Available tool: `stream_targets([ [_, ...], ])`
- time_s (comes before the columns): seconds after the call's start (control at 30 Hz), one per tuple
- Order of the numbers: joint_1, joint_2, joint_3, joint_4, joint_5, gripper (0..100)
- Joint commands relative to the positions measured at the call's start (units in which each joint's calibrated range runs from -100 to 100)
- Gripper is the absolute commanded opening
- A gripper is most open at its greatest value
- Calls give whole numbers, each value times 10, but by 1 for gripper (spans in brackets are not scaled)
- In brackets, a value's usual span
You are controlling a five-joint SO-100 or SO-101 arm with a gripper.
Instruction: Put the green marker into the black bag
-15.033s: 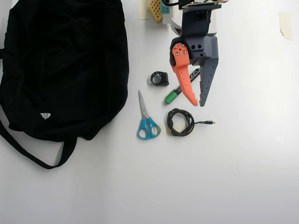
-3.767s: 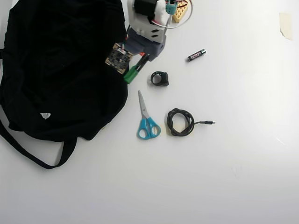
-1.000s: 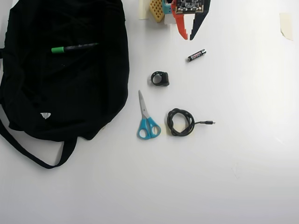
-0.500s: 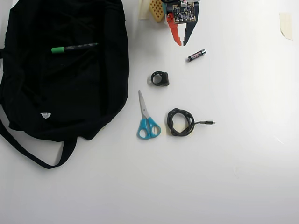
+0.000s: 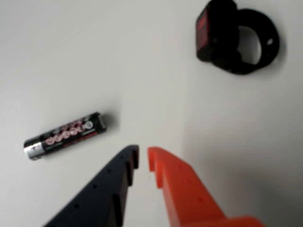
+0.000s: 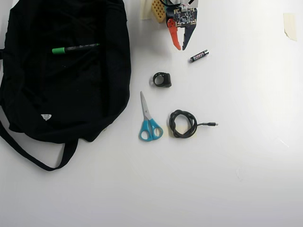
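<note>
In the overhead view we see the arm drawn in at the top edge of the white worktop (image 6: 246, 156), its circuit-board-topped wrist just beside a yellow perforated block (image 6: 158, 9), and its two-finger gripper (image 6: 181, 47), one finger orange and one dark blue-grey, pointing down the picture. The wrist view shows the same gripper (image 5: 142, 159) rising from the bottom edge over bare worktop; the fingers (image 5: 177, 189) are almost together, with only a thin gap at the tips, and we find nothing between them and nothing touching them. The short black battery with pink lettering (image 5: 65, 135) lies just to the left of the fingertips in the wrist view, and in the overhead view it sits just to the right of them (image 6: 199, 56), apart from both fingers. The small black ring-shaped strap with a chunky block (image 6: 162, 79) lies near the fingertips. The slim green marker with a black barrel and bright green cap (image 6: 75, 48) lies across the upper part of the large soft black fabric bag (image 6: 61, 94) at the left, cap end to the left, resting on the fabric well apart from the gripper. On the worktop to the right of the bag are blue-handled scissors (image 6: 149, 121) and a coiled black cable (image 6: 184, 124).
</note>
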Motion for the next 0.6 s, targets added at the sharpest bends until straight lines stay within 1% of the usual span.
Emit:
stream_targets([
  [0.0,-2,-8,11,12,1,2],
  [0.4,1,-8,31,4,0,2],
  [0.5,1,-8,102,-24,1,2],
  [0.57,-2,-7,115,-56,0,2],
])
